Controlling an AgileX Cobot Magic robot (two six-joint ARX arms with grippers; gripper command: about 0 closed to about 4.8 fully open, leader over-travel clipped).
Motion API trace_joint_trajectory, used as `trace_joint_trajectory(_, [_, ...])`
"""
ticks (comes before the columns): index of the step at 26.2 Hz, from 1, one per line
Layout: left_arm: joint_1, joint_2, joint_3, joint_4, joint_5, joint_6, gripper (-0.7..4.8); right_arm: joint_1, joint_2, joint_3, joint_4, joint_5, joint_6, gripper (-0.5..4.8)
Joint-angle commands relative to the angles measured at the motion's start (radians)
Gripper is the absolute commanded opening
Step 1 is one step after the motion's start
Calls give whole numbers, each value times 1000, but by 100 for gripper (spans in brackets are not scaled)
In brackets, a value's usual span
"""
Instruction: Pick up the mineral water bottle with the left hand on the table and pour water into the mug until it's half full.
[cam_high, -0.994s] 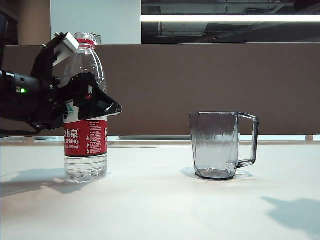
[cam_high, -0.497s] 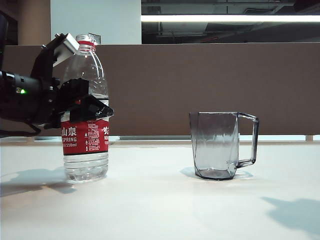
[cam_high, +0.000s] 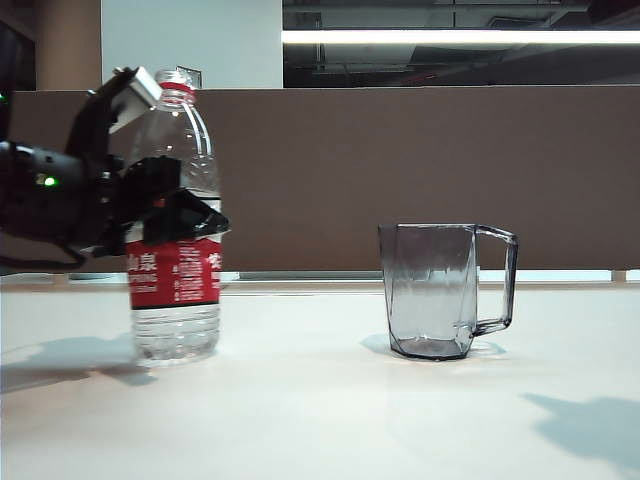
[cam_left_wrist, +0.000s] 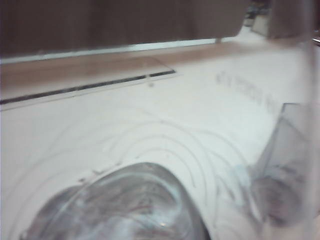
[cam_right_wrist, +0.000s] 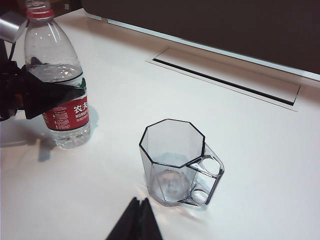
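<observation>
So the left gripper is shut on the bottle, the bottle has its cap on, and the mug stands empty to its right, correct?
Not quite: the bottle has no cap; the right wrist view shows an open neck above the red ring. The rest holds: the left gripper is shut on it, and the mug stands empty to its right.

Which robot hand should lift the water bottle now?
Left. The left gripper is already closed around the mineral water bottle. The right gripper hangs shut near the mug, apart from the bottle.

Black left gripper (cam_high: 185, 215), green light, silver-grey finger plate (cam_high: 137, 90)
</observation>
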Motion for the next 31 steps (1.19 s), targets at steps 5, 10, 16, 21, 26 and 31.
trace_joint_trajectory(5, [-81, -5, 166, -217, 21, 1, 171, 0, -1, 7, 15, -1, 3, -2])
trace_joint_trajectory(10, [-111, -5, 332, -438, 16, 55, 171, 0, -1, 7, 15, -1, 3, -2])
trace_joint_trajectory(16, [-196, 8, 528, -674, -205, 320, 171, 0, -1, 6, 15, 0, 3, -2])
trace_joint_trajectory(21, [-246, 43, 554, -684, -215, 407, 171, 0, -1, 6, 15, 0, 3, -2])
trace_joint_trajectory(26, [-248, 63, 555, -701, -190, 423, 171, 0, -1, 6, 15, -1, 3, -2])
trace_joint_trajectory(31, [-248, 64, 555, -693, -185, 457, 171, 0, -1, 6, 15, -1, 3, -2])
